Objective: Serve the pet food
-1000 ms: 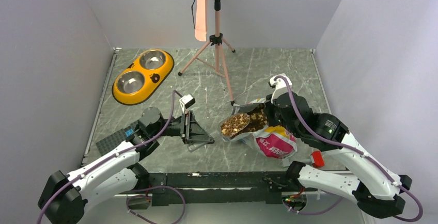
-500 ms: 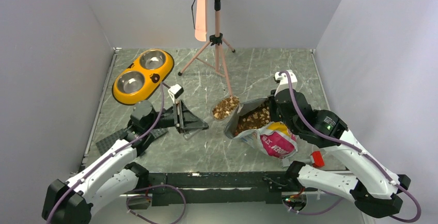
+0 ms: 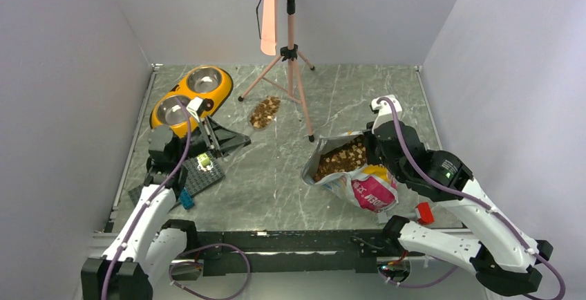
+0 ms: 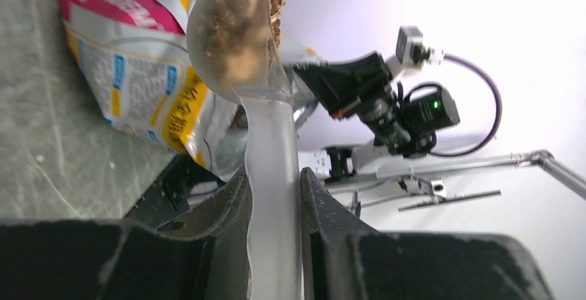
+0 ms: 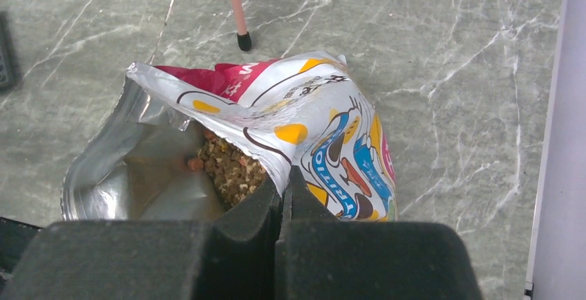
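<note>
Swinging away from the bag (image 3: 363,188), the left arm (image 3: 148,210) is carrying the scoop (image 3: 265,112) well to the left of where it was a second ago. Then it was dipping into the bag's mouth, and half a second ago it was hanging over mid-table. Now it is hovering above the table (image 3: 359,99) between the dish (image 3: 226,87) and the tripod (image 3: 291,58), near the dish's far bowl but not over it.

The left gripper (image 3: 242,136) is clamping the scoop's clear handle. Its fingers (image 4: 231,203) are standing partly apart with the handle filling the gap.

Kibble (image 3: 263,111) is sitting heaped in the scoop's bowl; in the left wrist view it is showing through the clear wall, piled to the rim. More of it is lying inside the bag, showing as a brown mass through the open mouth.

The bag is standing upright on the right half of the table, mouth facing up, and it has shifted only slightly. The right gripper (image 5: 283,179) is pinching the lip of that mouth, its fingers pressed fully together on the foil, and the mouth is gaping.

Under the left arm a dark gridded pad (image 3: 204,174) is lying near the table's left edge.
</note>
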Robot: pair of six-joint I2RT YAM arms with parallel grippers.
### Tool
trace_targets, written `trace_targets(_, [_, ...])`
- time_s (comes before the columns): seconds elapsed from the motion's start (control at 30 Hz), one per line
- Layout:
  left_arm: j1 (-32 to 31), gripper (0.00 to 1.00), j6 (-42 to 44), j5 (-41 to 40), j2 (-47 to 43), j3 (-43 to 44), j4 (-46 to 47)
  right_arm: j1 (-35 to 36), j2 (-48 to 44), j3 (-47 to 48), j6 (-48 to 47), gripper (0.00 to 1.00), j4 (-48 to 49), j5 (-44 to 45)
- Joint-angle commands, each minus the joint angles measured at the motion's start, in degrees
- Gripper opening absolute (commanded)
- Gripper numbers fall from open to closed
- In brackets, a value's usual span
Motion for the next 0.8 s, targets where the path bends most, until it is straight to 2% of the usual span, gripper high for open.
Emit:
trace_targets(0.0, [6.8, 0.0, 1.6, 3.0, 1.9, 2.4, 6.1, -0.3, -4.1, 0.7, -1.6, 0.0, 1.1, -1.0])
trace_targets(0.27, [18.9, 0.0, 7.1, 6.9, 10.8, 6.3, 4.3, -0.3, -5.4, -0.6, 0.8, 0.0, 1.9, -3.2])
trace_targets(0.53, [26.3, 0.0, 12.0, 8.3, 21.7, 15.4, 2.8, -0.3, -1.1, 2.7, -1.6, 0.0, 3.3, -4.4])
trace_targets(0.77, [29.2, 0.0, 4.0, 8.6, 36.0, 19.2, 20.7, -3.3, 5.3, 6.5, -5.5, 0.0, 2.6, -2.5])
